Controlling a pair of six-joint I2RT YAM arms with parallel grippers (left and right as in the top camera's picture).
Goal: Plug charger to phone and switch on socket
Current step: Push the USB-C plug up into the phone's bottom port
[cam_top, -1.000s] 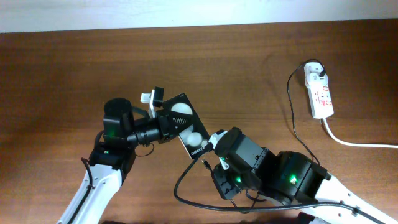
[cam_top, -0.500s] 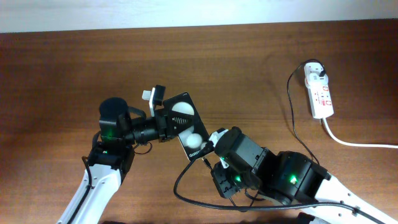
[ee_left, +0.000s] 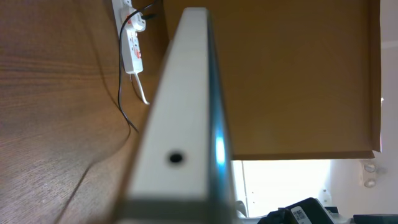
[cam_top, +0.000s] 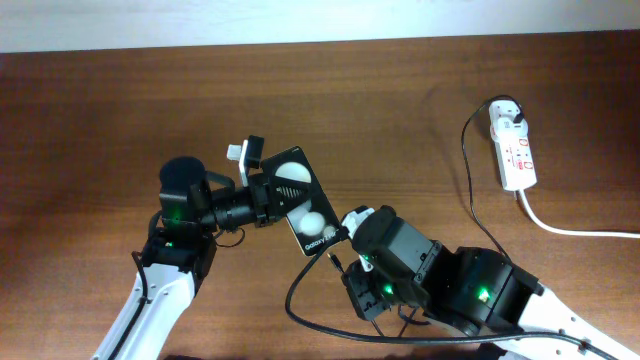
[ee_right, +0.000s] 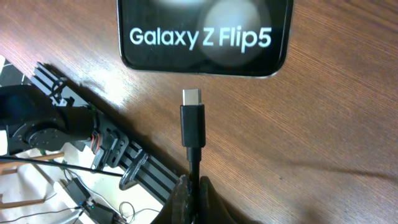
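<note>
Brown wooden table (cam_top: 120, 110), action at centre. Long white power-strip socket (cam_top: 517, 150) lies far R, well apart from both grippers. The charger's white plug sits at its top end; switch position too small to tell.

Flat black rectangular phone w/ silvery edge (cam_top: 303, 205) is mid-table, skewed, w/ L gripper (cam_top: 270, 192) pinching it by a side edge. It's lifted off the wood.

Thin black charger cable (cam_top: 466, 165) runs down from socket and loops back near R gripper (ee_right: 193, 186), which is pressed tight on the cable just behind the small black connector tip (ee_right: 192, 121). Tip points at phone's bottom edge, near but apart.

Step, imo: insertion, pre-contact. Next needs a straight push fwd w/ tip square to port (port not visible) and L gripper bracing phone. Socket switch not yet done.
</note>
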